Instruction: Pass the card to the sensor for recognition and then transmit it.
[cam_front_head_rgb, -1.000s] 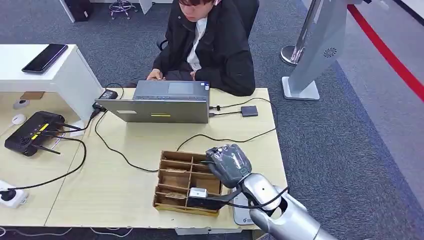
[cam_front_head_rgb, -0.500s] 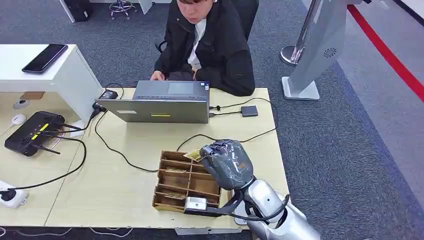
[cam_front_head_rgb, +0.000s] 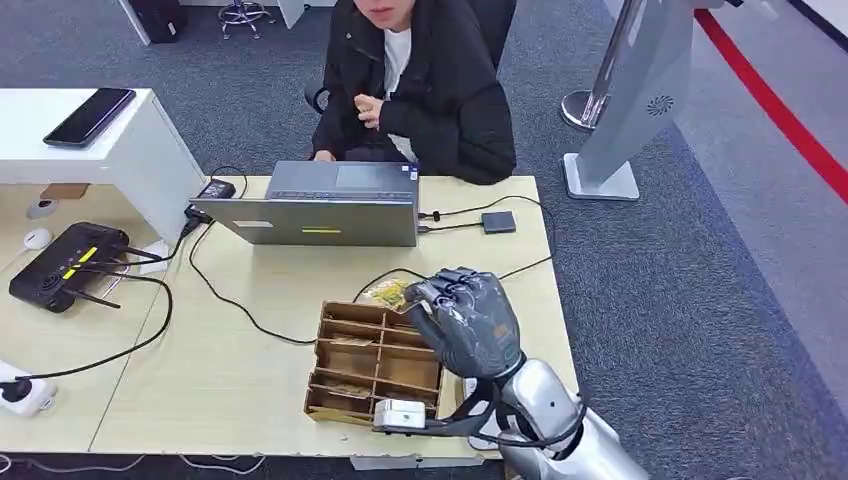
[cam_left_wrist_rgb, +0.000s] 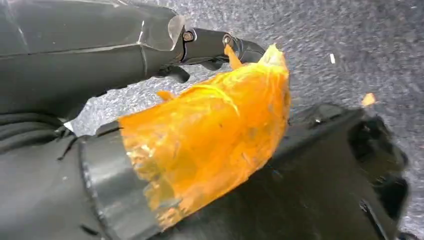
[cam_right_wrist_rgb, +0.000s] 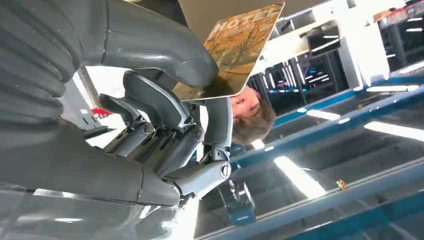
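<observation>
My wooden surface (cam_front_head_rgb: 250, 330) sits on grey carpet (cam_front_head_rgb: 700, 300), a person (cam_front_head_rgb: 420, 80) at 12 o'clock. My right hand (cam_front_head_rgb: 465, 320) pinches the hotel card (cam_right_wrist_rgb: 240, 42) above the divided tray (cam_front_head_rgb: 370, 365); its print shows at the wrist. Left hand (cam_left_wrist_rgb: 150, 45): can't tell.

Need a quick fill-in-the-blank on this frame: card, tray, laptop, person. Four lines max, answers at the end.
1. The right hand holds a card printed with the word ____.
2. The wooden tray of compartments lies on the ____.
3. The laptop stands between the tray and the seated ____.
4. Beside the laptop, a cable runs to a small dark ____-shaped device.

Missing words: HOTEL; table; person; square
</observation>
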